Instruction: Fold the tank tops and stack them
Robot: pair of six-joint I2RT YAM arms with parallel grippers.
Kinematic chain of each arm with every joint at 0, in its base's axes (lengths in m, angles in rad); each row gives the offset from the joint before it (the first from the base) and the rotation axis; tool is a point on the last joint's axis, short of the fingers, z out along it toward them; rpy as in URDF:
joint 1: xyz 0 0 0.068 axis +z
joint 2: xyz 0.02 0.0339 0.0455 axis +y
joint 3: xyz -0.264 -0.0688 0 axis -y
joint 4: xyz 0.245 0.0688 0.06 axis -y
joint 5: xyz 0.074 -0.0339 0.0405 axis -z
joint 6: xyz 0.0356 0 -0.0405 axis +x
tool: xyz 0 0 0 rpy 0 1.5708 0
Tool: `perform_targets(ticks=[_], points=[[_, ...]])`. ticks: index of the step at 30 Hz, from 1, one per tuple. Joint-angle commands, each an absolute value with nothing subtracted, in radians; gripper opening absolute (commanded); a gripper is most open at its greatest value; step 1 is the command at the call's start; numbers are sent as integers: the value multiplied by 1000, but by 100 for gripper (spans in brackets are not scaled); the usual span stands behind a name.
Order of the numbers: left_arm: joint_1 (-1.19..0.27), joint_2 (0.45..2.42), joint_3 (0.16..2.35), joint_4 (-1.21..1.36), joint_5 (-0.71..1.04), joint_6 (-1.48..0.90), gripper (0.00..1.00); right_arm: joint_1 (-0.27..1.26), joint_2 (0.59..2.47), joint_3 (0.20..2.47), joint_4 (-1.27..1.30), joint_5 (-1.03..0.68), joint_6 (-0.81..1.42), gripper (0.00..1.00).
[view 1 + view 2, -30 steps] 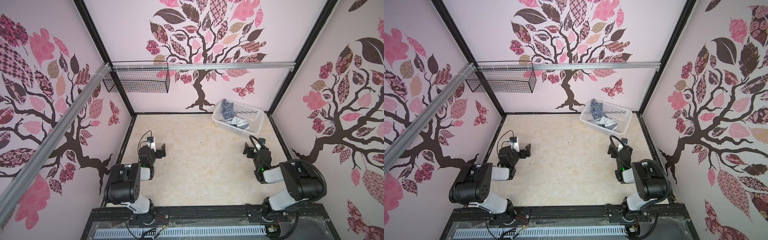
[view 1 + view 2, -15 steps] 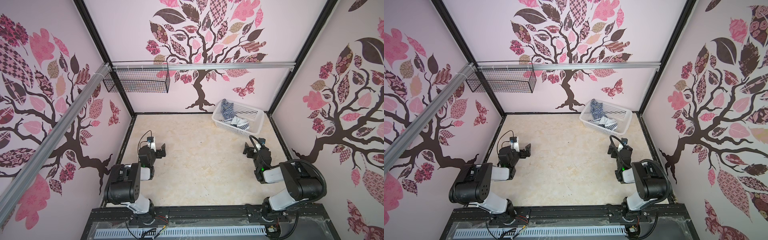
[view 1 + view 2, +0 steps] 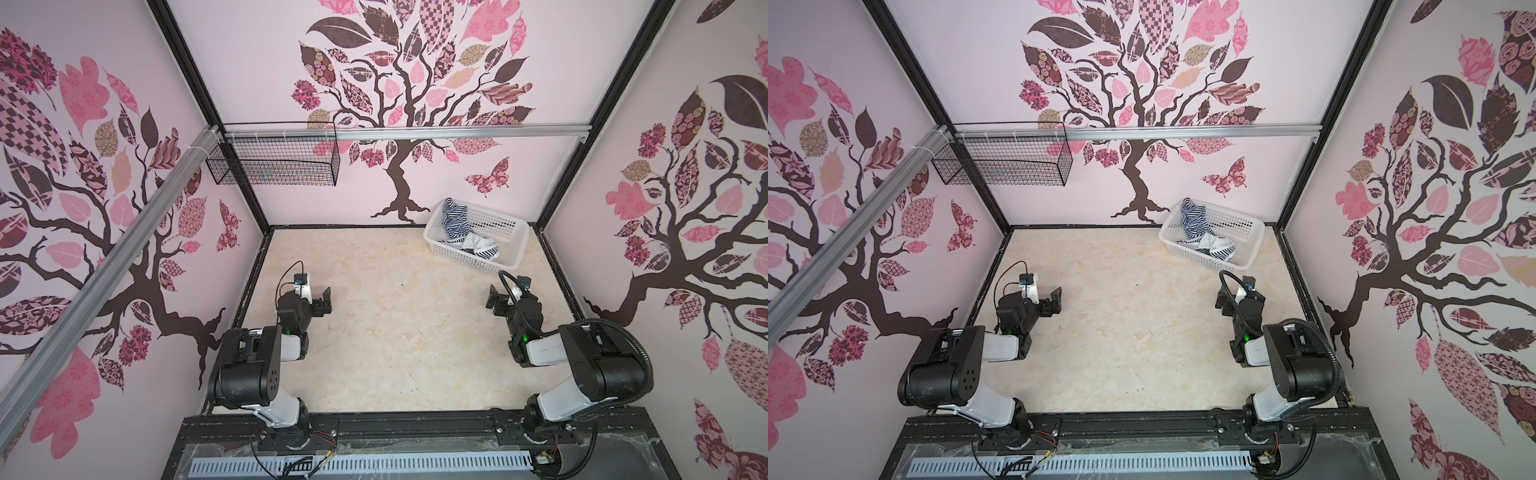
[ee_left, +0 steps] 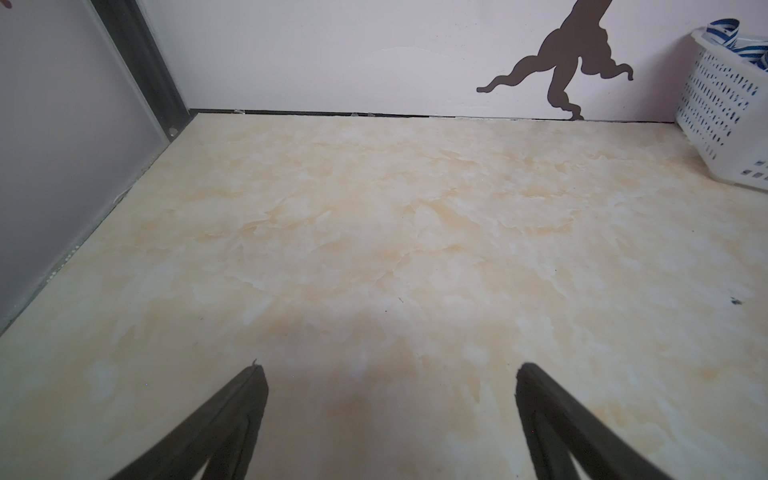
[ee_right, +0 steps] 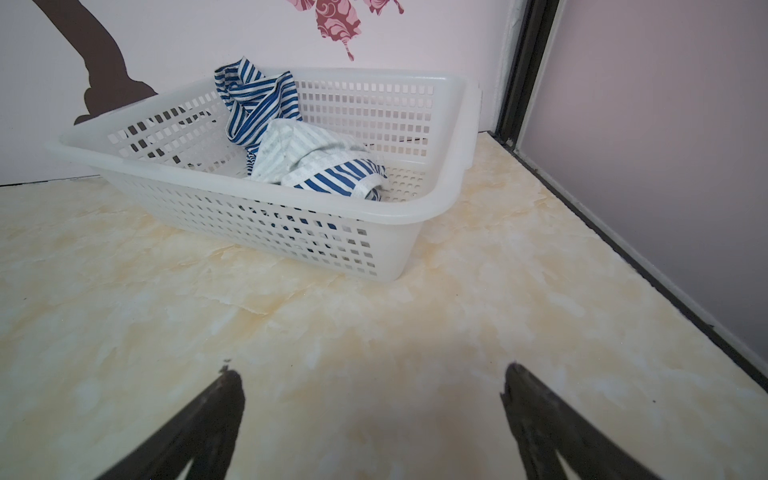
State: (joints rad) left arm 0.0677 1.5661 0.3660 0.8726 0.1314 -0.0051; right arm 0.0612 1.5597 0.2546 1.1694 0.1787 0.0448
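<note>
Enclosure walls, pink with tree decals: I see them whole in both top views, while the wrist views give only their lowest strip. Table, cream marbled top, bare across the middle. Two arms, folded back at the near edge, left and right, shown by the top views alone. Wire rack, black, hung from the rail at the far left corner, outside both wrist views. Basket, white perforated plastic, standing on the table at the far right corner, near the back wall. The right wrist view looks straight into it; the left wrist view catches only one end wall. Tops, both inside the basket. In the right wrist view I log one hung over the far rim and one bunched on the basket's bottom just beside it; the left wrist view shows only a striped scrap above the rim. Left gripper, jaws spread wide with nothing between them, confirmed at its wrist. Right gripper, the same, wide apart and empty, pointed at the basket, well apart from the tops.
</note>
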Motion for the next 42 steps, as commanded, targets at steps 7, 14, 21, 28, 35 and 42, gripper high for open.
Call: perform_targets(ticks=[7,14,21,28,35,42], points=[[77,1456,344,884,96,-38,97,61,1491,249,1178,213,51,100],[100,1114,462,358,65,-46,97,64,1188,345,709,321,167,100],[115,1003,562,26,86,-41,97,62,1083,797,-160,509,632,100],[124,1184,757,-309,148,7,97,63,925,930,-208,366,584,100],[126,1227,781,-379,210,-17,97,63,1302,1421,-454,302,484,100],[126,1206,800,-460,224,62,94,64,1782,1911,-613,51,441,100]])
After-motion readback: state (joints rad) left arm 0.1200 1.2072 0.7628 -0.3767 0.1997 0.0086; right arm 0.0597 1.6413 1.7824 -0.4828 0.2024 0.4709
